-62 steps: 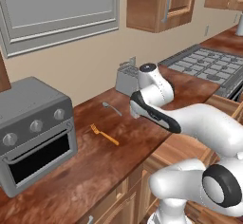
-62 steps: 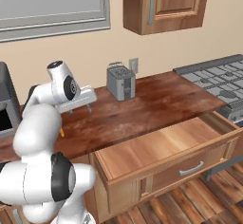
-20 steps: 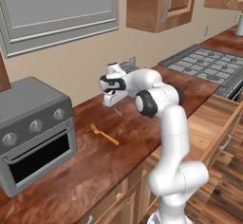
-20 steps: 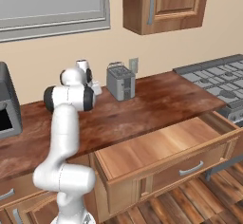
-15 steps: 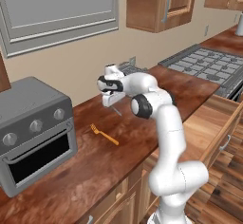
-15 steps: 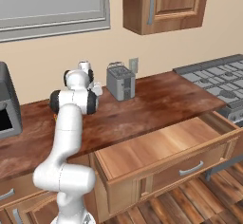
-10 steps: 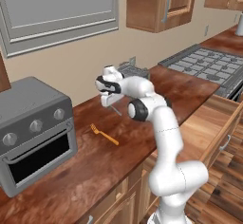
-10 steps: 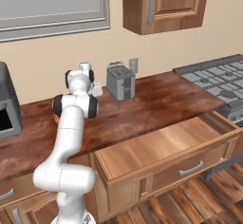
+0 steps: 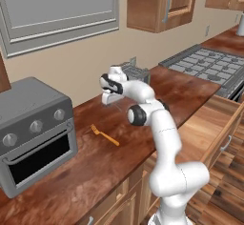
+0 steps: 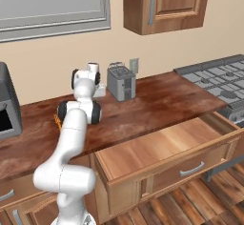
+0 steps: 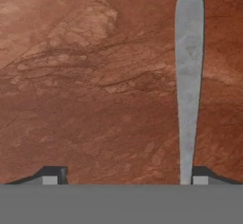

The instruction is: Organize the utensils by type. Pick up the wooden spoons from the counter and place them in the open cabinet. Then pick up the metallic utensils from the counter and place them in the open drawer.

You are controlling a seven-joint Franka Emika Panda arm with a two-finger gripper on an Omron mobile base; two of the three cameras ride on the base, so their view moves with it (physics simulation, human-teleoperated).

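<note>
In the hand view the metal spoon's grey handle (image 11: 189, 76) lies on the reddish-brown counter (image 11: 85, 85). It runs from the top of that view down to my right fingertip (image 11: 201, 174). My gripper (image 11: 126, 175) is open, its jaws wide apart, just above the counter, with the handle at the inner side of the right finger. In the left base view the gripper (image 9: 110, 98) points down next to the toaster. The orange-gold fork (image 9: 106, 136) lies on the counter in front of the toaster oven. The drawer (image 10: 157, 148) stands open. The cabinet (image 10: 164, 5) hangs above.
A grey toaster (image 10: 121, 82) stands at the wall just right of my hand. A grey toaster oven (image 9: 33, 133) fills the counter's left end. A stove top (image 9: 205, 66) lies to the right. The open drawer (image 9: 212, 124) juts out below the counter edge.
The arm has unfolded from low over the counter's front and reached back toward the wall. In the last second the hand has crept a little right beside the toaster. The fork has not moved.
</note>
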